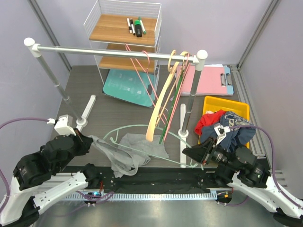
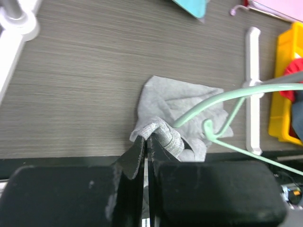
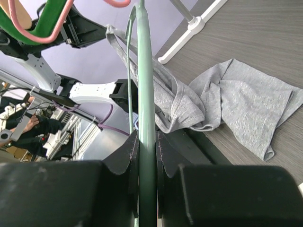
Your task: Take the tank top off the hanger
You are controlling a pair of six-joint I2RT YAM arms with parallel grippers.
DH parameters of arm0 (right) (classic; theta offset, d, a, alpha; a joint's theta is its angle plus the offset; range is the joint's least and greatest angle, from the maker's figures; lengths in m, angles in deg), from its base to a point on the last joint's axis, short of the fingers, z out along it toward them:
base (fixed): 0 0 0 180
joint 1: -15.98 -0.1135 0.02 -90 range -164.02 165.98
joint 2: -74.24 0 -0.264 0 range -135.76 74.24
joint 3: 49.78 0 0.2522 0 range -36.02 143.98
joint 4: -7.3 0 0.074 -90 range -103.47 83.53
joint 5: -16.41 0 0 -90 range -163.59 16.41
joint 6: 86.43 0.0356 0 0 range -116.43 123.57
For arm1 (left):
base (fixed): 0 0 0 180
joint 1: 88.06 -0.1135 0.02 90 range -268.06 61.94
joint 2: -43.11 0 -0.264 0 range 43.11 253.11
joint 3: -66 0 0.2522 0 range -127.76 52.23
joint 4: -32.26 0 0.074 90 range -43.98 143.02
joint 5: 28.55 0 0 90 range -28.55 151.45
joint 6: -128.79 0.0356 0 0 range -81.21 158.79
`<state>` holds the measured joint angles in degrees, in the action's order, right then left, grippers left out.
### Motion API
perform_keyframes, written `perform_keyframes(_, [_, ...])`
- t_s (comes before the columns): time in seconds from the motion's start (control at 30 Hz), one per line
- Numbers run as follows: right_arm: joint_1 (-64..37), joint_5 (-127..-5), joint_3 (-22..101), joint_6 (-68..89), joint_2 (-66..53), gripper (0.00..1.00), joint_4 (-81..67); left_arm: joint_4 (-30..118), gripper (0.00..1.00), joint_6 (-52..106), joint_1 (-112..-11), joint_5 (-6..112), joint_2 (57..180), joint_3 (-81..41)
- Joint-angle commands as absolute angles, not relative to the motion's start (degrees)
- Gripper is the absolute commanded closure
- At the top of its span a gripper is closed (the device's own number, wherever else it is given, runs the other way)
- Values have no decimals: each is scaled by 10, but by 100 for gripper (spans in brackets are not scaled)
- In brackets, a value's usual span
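While gripped, 1 tank top [image 2: 176, 100], 1 hanger [image 3: 146, 85]

The table [image 1: 118, 116] is bare between the left post [image 1: 57, 84] of the rail and the hanging hangers [image 1: 158, 109]; there is room to pass. Nearer the arms the tank top [image 1: 142, 144] covers the surface. At right, the right post [image 1: 192, 97] and the yellow bin [image 1: 225, 100] stand near each other, leaving a narrow gap.
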<state>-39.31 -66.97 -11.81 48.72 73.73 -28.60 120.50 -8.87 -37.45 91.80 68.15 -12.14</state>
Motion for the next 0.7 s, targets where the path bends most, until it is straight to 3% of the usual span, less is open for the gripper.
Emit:
perform_keyframes(0.0, [-392,-685,-97,491,726,99,-213,1239,100,-126,-373,976,684,-114])
perform_keyframes(0.67, [-391,-642,-59,429,523,99,-86,1208,100,-143,-373,931,664,-81])
